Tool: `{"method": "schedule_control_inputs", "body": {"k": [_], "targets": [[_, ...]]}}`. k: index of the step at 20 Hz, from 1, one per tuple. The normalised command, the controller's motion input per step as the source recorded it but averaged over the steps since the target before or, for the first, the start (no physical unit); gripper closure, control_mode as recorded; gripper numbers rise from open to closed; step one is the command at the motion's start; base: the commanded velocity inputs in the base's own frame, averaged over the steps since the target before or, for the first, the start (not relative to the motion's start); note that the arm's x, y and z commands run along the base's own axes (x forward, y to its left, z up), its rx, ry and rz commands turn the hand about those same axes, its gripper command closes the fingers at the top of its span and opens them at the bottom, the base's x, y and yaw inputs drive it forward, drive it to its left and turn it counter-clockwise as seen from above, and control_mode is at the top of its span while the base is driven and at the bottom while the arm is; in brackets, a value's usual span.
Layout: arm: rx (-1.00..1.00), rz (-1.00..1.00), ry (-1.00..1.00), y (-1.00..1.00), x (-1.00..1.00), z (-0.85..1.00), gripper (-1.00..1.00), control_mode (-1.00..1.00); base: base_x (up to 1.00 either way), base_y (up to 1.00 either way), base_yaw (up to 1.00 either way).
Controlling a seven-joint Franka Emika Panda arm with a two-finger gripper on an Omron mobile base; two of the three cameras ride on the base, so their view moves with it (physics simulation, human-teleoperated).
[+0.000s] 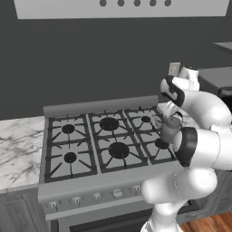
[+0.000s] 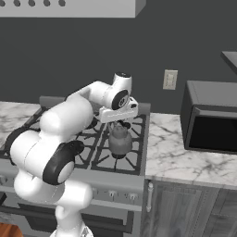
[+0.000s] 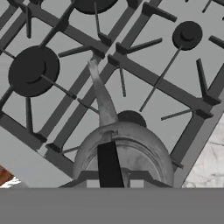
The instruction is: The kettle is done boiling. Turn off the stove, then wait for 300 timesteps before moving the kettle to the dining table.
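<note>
The kettle (image 2: 119, 141), squat and dull grey, hangs just above the front right burner of the stove (image 2: 134, 155). Straight above it my gripper (image 2: 121, 123) reaches down onto the kettle's arched handle, jaws shut around it. In the hand view the kettle (image 3: 131, 148) lies directly below, its dark handle (image 3: 108, 164) running up the middle and its spout pointing away over the grates of the stove (image 3: 153, 78). From the left base view the kettle (image 1: 170, 129) shows partly behind my arm, above the stove (image 1: 90, 140) at its right side.
Small knobs (image 1: 97, 196) line the stove's front. A marble counter (image 1: 18, 149) lies left of the stove, another counter (image 2: 185, 152) to its right carries a dark microwave (image 2: 213, 120). A wall outlet (image 2: 170, 79) and the hood (image 1: 122, 7) sit behind and above.
</note>
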Motion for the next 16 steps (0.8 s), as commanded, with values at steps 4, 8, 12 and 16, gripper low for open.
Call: {"method": "schedule_control_inputs", "body": {"k": [4, 8, 12, 16], "targets": [[0.0, 0.0, 0.0, -0.05, -0.41, 0.49, 1.0, -1.0, 0.0, 0.0, 0.0], [0.0, 0.0, 0.0, -0.05, -0.36, 0.43, 1.0, -1.0, 0.0, 0.0, 0.0], [0.0, -0.01, 0.0, -0.03, -0.38, 0.41, 1.0, -1.0, 0.0, 0.0, 0.0], [0.0, -0.01, 0.0, -0.04, -0.37, 0.41, 1.0, -1.0, 0.0, 0.0, 0.0]]}}
